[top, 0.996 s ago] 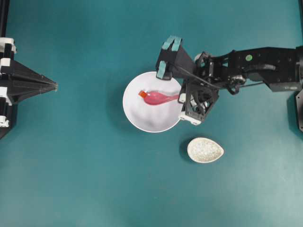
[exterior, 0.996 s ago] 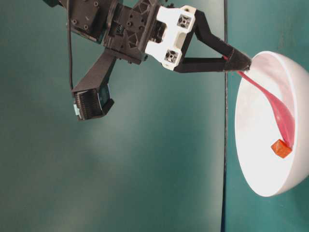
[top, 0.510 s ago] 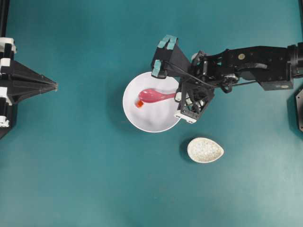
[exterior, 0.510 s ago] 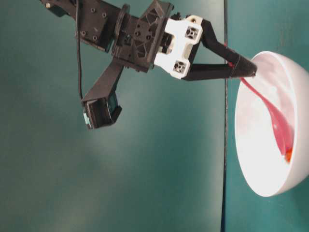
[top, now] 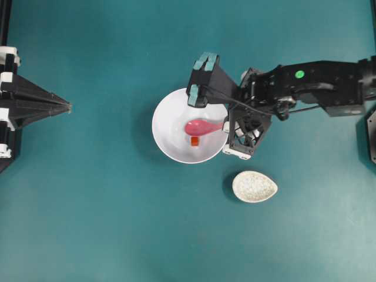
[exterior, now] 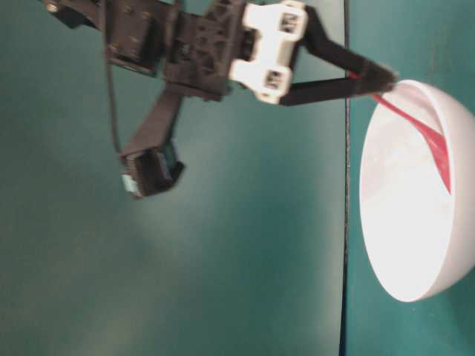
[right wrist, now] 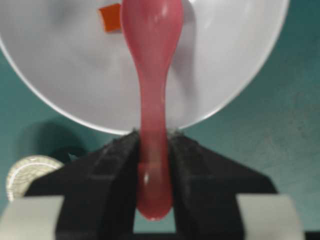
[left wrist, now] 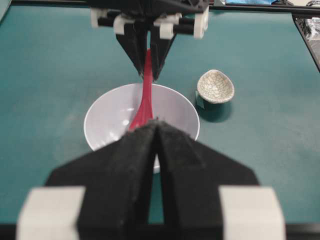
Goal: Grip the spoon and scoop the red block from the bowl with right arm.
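The right tool (right wrist: 154,150) is clamping the spoon (right wrist: 150,75) by its handle — scoop inside the bowl (top: 167,126), the red block (top: 194,141) lying beside it (not scooped). The left tool (left wrist: 156,135) is sitting clenched, far left.

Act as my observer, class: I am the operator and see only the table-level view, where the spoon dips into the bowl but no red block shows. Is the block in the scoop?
Observer: No. In the right wrist view the red block lies on the floor of the bowl, beside the scoop of the spoon, not in it.
Operator: How does the grip look?
Observer: The right gripper is shut on the spoon's handle, which sits centred between the fingers and points straight ahead.
Operator: Is anything near the bowl?
Observer: The overhead view shows a small speckled dish standing apart from the bowl.
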`<action>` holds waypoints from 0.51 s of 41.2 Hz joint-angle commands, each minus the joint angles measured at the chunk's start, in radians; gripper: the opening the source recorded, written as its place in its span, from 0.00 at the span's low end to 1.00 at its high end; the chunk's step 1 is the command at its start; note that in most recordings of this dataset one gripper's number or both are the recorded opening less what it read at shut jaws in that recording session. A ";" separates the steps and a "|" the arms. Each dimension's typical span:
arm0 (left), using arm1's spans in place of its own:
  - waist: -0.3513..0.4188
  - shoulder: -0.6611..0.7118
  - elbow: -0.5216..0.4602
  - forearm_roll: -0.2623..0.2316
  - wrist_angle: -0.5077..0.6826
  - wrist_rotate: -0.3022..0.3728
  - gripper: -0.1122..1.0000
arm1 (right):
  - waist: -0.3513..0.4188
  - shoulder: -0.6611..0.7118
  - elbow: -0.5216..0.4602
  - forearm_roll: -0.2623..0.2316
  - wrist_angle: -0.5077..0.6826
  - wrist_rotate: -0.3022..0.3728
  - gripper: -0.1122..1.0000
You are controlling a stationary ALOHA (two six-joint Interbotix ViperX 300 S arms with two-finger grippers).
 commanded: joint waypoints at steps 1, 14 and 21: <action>0.002 0.009 -0.021 0.003 -0.009 0.003 0.10 | 0.002 -0.060 -0.044 -0.003 0.009 0.002 0.30; 0.002 0.009 -0.021 0.003 -0.009 0.006 0.10 | 0.002 -0.048 -0.143 0.037 0.261 0.006 0.30; 0.002 0.009 -0.023 0.002 -0.009 0.006 0.10 | 0.002 -0.009 -0.204 0.037 0.345 0.000 0.30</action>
